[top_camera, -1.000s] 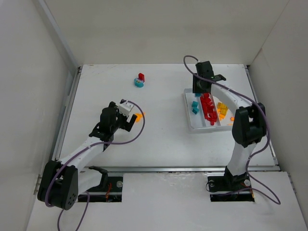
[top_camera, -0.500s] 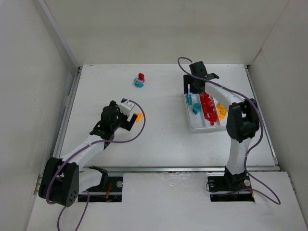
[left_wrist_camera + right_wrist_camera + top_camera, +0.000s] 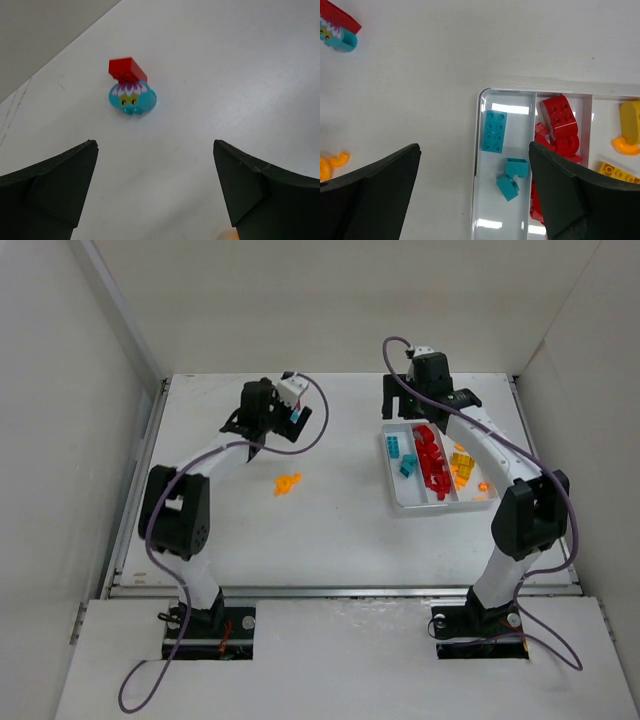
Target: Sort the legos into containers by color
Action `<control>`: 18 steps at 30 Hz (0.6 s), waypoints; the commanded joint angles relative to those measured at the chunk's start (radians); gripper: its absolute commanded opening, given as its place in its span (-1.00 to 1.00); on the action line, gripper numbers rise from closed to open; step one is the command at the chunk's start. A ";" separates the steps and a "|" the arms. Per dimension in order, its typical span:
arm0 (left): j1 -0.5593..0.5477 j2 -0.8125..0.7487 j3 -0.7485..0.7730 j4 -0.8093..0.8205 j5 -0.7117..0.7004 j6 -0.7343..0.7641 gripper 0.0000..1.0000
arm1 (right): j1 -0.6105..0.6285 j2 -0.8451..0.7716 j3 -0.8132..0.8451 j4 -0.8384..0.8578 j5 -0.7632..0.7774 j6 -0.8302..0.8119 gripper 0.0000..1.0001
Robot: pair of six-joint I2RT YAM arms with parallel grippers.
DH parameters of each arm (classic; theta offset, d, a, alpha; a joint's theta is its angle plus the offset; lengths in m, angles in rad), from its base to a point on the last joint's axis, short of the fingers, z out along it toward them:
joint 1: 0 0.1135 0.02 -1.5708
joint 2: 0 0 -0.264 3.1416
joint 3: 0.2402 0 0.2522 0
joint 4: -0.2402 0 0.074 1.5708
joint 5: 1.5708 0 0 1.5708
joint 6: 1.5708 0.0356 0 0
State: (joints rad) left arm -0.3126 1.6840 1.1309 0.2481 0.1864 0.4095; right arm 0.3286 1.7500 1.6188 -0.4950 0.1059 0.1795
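The white tray [image 3: 440,504] holds the sorted legos: teal bricks [image 3: 494,130] in its left compartment, red bricks [image 3: 560,125] in the middle one, yellow and orange pieces [image 3: 631,122] in the right one. My right gripper [image 3: 475,146] hangs open above the tray's far left corner [image 3: 481,95], nothing between its fingers. A red brick [image 3: 127,70] touches a round teal piece [image 3: 132,98] with a flower face on the table. My left gripper [image 3: 155,145] stands open just short of that pair. An orange piece [image 3: 287,483] lies loose mid-table.
White walls enclose the table on the left, back and right. In the top view the left gripper [image 3: 272,420] reaches to the far left-centre and the right gripper [image 3: 425,405] hovers at the tray's far end. Purple cables loop off both wrists.
The left arm swung away from the orange piece to the far red and teal pair. The right gripper opened, and a teal brick now lies in the left compartment.
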 commanded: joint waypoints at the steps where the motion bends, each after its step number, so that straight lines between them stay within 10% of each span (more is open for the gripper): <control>1: 0.006 0.191 0.243 -0.104 0.070 0.015 1.00 | 0.004 0.028 -0.005 -0.003 -0.037 -0.023 0.89; 7: 0.035 0.511 0.700 -0.257 0.059 -0.057 1.00 | 0.004 0.059 0.062 -0.034 -0.008 -0.074 0.89; 18: 0.035 0.772 1.077 -0.435 -0.027 -0.048 1.00 | -0.005 0.206 0.266 -0.138 0.025 -0.207 0.91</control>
State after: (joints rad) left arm -0.2760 2.4874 2.1323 -0.1314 0.1955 0.3653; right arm 0.3286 1.9358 1.8149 -0.6041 0.1154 0.0223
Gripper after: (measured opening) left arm 0.997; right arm 0.952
